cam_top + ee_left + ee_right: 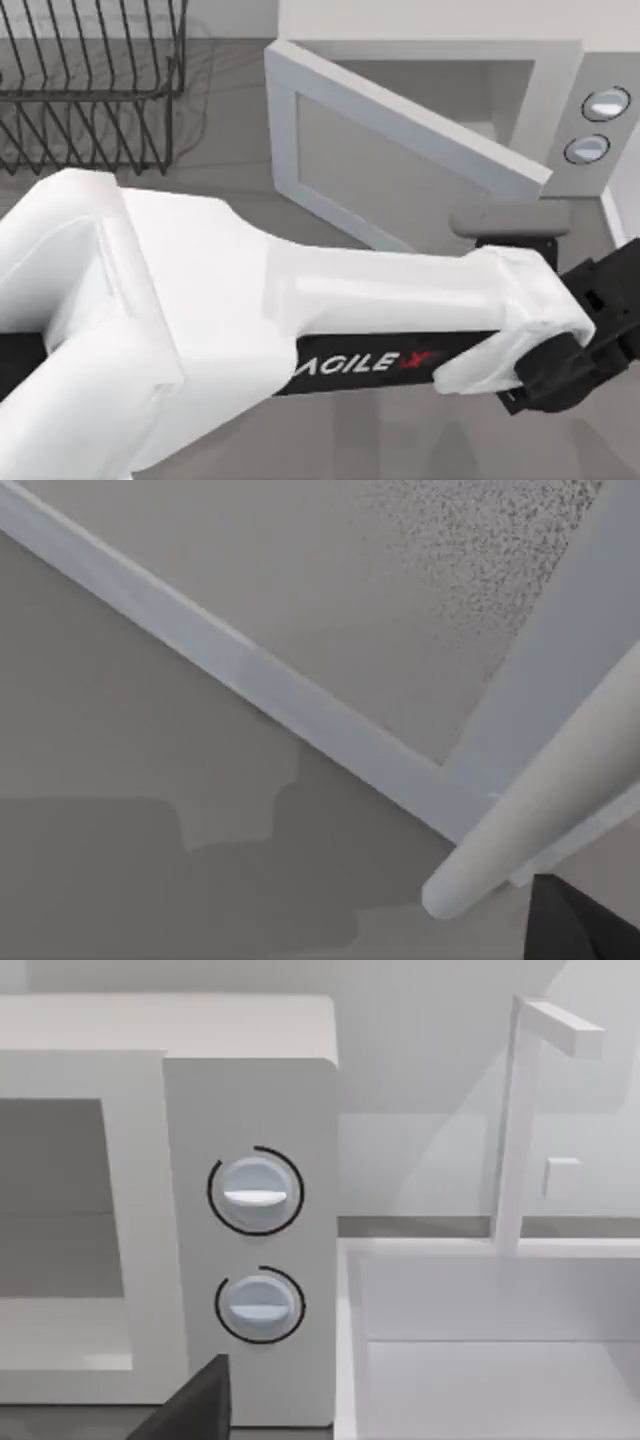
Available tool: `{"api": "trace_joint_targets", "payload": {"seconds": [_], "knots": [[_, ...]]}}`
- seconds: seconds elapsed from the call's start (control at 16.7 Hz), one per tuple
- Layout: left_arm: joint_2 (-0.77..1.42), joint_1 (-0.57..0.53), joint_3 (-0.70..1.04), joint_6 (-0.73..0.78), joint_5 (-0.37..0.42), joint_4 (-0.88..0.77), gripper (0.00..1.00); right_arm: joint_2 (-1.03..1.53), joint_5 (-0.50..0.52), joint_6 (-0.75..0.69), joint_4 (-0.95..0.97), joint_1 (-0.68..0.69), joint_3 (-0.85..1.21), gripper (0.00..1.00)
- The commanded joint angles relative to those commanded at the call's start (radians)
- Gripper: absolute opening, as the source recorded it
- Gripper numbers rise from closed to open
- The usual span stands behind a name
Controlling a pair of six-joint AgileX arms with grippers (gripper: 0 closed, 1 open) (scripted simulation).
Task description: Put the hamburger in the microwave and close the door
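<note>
The white microwave (560, 80) stands at the back right, its pale cavity open behind the door (400, 170). The door stands swung out at an angle, its greyish pane facing the table's front. Its pale bar handle (510, 217) is at the free end. My left arm reaches across the table, and my left gripper (590, 320) sits just in front of and to the right of that handle. In the left wrist view the handle (540, 810) and the door's pane (330, 590) are very close. The right wrist view faces the microwave's grey knob panel (250, 1090). The hamburger is out of view.
A black wire dish rack (90, 90) stands at the back left. Right of the microwave is a white sink basin (500, 1340) with a tall white faucet (520, 1120). Two silver knobs (607, 103) sit on the microwave's right side.
</note>
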Motion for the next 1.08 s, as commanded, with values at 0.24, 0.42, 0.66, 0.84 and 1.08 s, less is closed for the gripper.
{"api": "trace_joint_targets", "payload": {"seconds": [0.24,0.42,0.66,0.84,1.08], "knots": [[0.033,-0.01,0.052,-0.012,-0.004,-0.026,0.0,0.0,0.0,0.0,0.0,0.0,0.0,1.0],[0.028,-0.004,0.049,-0.012,-0.002,-0.024,0.0,0.0,0.0,0.0,0.0,0.0,0.0,1.0],[0.074,0.044,0.11,0.044,0.022,-0.005,0.0,0.0,0.0,0.0,0.0,0.0,0.0,1.0],[0.143,0.119,0.202,0.129,0.06,0.025,0.0,0.0,0.0,0.0,0.0,0.0,0.0,1.0],[0.201,0.183,0.28,0.201,0.093,0.05,0.0,0.0,0.0,0.0,0.0,0.0,0.0,1.0]]}}
